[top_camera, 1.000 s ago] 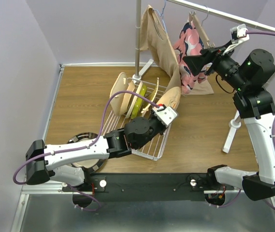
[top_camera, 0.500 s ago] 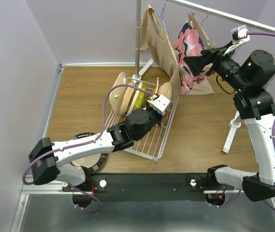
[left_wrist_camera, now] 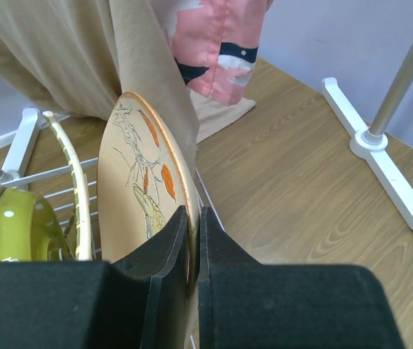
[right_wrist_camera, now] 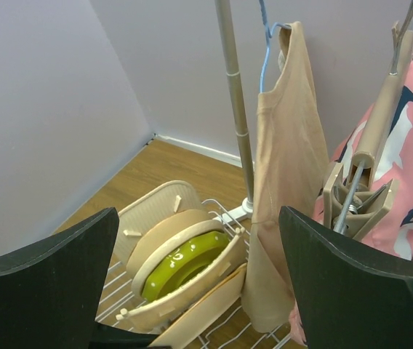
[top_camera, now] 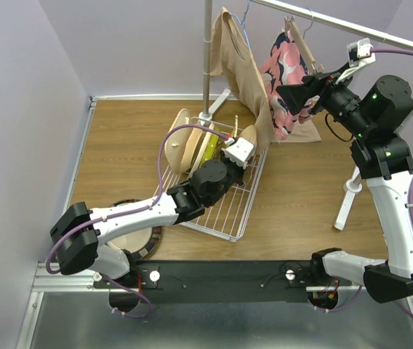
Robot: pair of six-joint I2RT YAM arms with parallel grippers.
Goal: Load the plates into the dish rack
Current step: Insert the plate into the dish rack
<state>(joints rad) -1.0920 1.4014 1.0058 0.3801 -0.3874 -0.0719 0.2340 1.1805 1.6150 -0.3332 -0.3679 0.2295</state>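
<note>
Fingers (left_wrist_camera: 169,251) of left hand (left_wrist_camera: 193,215) pinch floral plate (left_wrist_camera: 135,182), apparently in rack (top_camera: 232,211).

the tan plate (left_wrist_camera: 137,182) between the black left pincer (left_wrist_camera: 193,214) tips bears orange leaves and thin dark branches. left of the pincer: a cream plate (left_wrist_camera: 78,189), then a lime green plate (left_wrist_camera: 17,225) with white dots, in a white wire rack (left_wrist_camera: 54,172). beyond the pincer hang a beige garment (left_wrist_camera: 61,51) and a pink garment (left_wrist_camera: 214,43) patched navy and white.
</note>
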